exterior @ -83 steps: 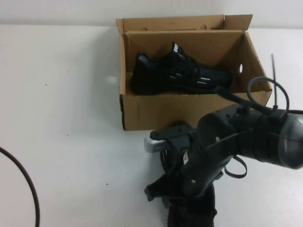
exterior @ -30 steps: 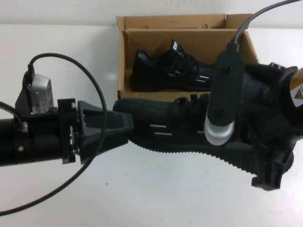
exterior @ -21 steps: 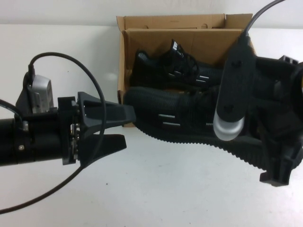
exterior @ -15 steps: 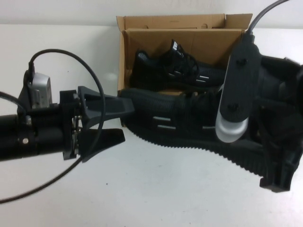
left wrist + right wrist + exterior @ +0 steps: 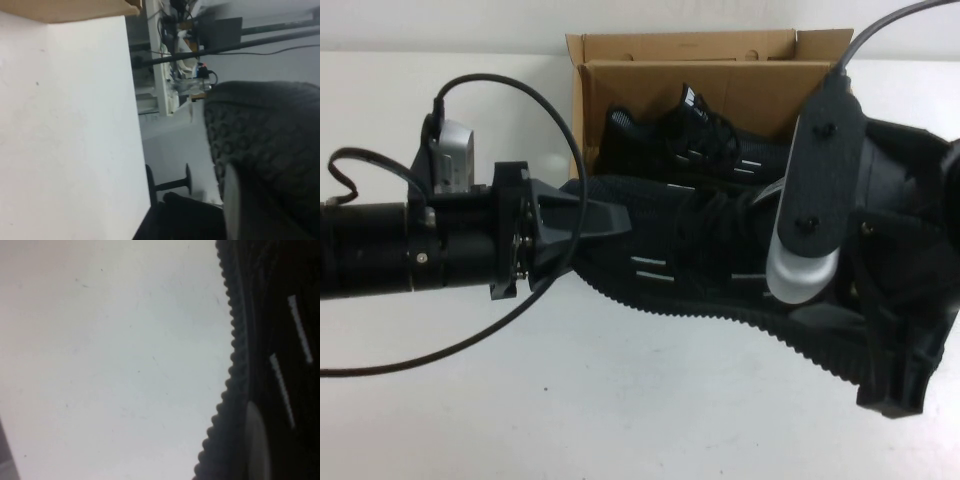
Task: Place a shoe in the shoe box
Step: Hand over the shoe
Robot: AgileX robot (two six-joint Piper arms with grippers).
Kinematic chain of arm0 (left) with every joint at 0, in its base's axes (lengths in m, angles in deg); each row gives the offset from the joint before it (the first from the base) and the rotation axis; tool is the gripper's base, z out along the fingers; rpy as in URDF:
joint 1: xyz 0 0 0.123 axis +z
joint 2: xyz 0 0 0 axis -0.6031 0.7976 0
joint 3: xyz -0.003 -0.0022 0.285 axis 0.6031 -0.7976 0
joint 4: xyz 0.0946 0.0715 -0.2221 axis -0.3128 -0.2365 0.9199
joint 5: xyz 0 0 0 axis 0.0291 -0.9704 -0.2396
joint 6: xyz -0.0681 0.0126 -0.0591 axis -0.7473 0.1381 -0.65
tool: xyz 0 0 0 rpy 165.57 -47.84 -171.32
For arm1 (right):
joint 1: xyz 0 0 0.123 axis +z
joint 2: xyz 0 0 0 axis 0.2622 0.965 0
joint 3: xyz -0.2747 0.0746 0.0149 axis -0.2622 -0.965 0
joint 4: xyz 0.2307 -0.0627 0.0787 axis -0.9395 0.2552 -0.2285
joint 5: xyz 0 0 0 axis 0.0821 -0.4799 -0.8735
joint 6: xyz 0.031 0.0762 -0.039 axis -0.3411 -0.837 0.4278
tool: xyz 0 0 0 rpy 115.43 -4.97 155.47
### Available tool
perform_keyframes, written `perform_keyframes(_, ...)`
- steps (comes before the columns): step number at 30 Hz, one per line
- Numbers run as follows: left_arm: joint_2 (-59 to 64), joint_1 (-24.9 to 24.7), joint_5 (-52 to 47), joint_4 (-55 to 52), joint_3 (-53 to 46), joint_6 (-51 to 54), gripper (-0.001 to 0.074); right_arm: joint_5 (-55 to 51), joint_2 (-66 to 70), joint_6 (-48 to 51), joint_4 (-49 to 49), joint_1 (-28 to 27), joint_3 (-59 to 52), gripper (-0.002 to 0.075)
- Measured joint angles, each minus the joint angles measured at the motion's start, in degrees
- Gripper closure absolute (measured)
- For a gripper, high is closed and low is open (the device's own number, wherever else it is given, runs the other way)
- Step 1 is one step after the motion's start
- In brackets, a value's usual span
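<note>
The shoe [image 5: 690, 265] spans both: left hand [image 5: 595, 225] clamps its toe, right hand [image 5: 895, 330] its heel.

Both arms are showing matte black housings: the left pincer [image 5: 582, 222] trailing looped black cables beside a silver camera block [image 5: 450, 165], the right pincer [image 5: 880, 330] wearing a grey-tipped black plate [image 5: 812, 190].

Left hand [image 5: 582, 225] and right hand [image 5: 880, 330] mid-air.
</note>
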Motion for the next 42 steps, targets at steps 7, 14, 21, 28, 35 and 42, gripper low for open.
perform_keyframes(7, 0.1, -0.2, 0.5, -0.5, 0.0, 1.2, 0.0601, 0.4, -0.1, -4.9, -2.7, 0.0, 0.0, 0.0614)
perform_keyframes(14, 0.1, -0.3, 0.4, -1.8, 0.0, 1.5, 0.0607, 0.7, -0.3, -17.9, -4.8, 0.0, 0.5, 0.0103)
perform_keyframes(21, 0.1, -0.3, 1.9, -1.8, 0.0, 2.6, 0.0609, 0.7, -4.4, -36.3, -4.7, 0.0, 0.5, 0.0157)
perform_keyframes(28, 0.1, -0.3, 5.6, -1.8, 0.0, 4.6, 0.0609, 5.7, -9.0, -70.4, -5.0, 0.0, 0.5, 0.0167)
perform_keyframes(35, 0.1, -0.3, 6.1, -1.8, 0.0, 5.9, 0.0609, 12.0, -5.7, -90.6, -5.2, 0.0, 0.5, 0.0167)
perform_keyframes(42, 0.1, -0.3, 6.1, -1.8, 0.0, 6.1, 0.061, 13.3, -0.9, -98.1, -3.1, 0.0, 0.5, 0.0167)
